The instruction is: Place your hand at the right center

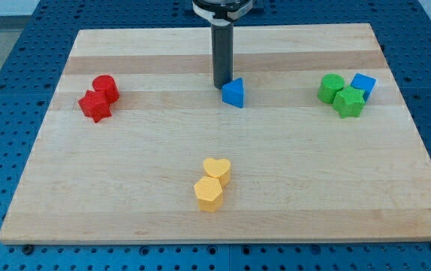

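Clawless rod here, so nothing's held: my tip touches the blue triangle from its far-left. Sweeping right could shove it into the far-right green and blue cube cluster.

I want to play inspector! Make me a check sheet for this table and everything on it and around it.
Surface: pale wooden board, flat, no marks seen.
Job's things: my tip sits just left of the blue triangular block, near the view's top centre; not at the right centre.
Clutter: red cylinder and red star block touching; green cylinder, green block and blue cube clustered; yellow heart against yellow hexagon block.
End effector: nothing seen, only the rod.
Cables: nothing seen.
Surroundings: blue perforated base.
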